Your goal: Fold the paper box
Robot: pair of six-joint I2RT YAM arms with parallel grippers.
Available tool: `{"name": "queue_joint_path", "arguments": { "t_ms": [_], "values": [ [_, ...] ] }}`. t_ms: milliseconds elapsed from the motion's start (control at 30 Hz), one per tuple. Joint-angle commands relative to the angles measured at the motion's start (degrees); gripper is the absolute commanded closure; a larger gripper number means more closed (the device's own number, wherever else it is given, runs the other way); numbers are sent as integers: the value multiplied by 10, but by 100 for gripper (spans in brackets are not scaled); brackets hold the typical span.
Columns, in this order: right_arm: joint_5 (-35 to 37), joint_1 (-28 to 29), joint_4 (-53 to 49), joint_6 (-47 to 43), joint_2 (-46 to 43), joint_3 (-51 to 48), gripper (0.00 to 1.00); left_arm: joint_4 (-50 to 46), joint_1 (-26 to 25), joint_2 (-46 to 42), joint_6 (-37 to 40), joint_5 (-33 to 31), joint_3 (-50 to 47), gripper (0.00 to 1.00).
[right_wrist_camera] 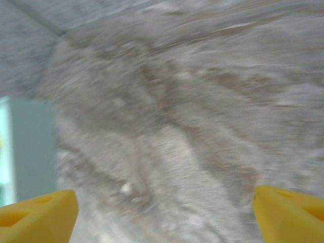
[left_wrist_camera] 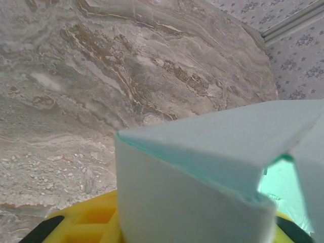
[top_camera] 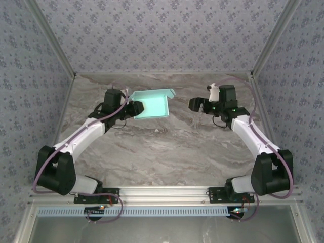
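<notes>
Aqua paper box (top_camera: 153,104) was upper centre-left, pinched in our left gripper (top_camera: 134,108). Our right gripper (top_camera: 193,105) gaped wide, apart; we judged it should press the box's raised side squarely.

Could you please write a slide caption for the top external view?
Left gripper holds the partly folded paper box; right gripper open, clear of it.

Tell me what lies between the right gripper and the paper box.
Only bare marbled table lies between the open right gripper and the paper box, as the top external view shows.
</notes>
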Motion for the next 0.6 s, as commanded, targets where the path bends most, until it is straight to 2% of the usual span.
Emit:
{"name": "queue_joint_path", "arguments": {
  "t_ms": [0, 133, 267, 367, 567],
  "values": [
    [-168, 6, 55, 6, -6, -13, 11, 36, 2, 5, -21, 50, 22, 73],
    [-247, 1, 164, 74, 1, -49, 14, 58, 4, 11, -39, 91, 19, 73],
    [-270, 8, 224, 136, 21, -51, 17, 104, 6, 15, -74, 146, 13, 73],
    [-281, 16, 298, 193, 31, -55, 18, 115, 6, 18, -79, 161, 16, 73],
    [-295, 36, 340, 211, 31, -45, 18, 128, 5, 21, -80, 189, 18, 73]
  ]
}}
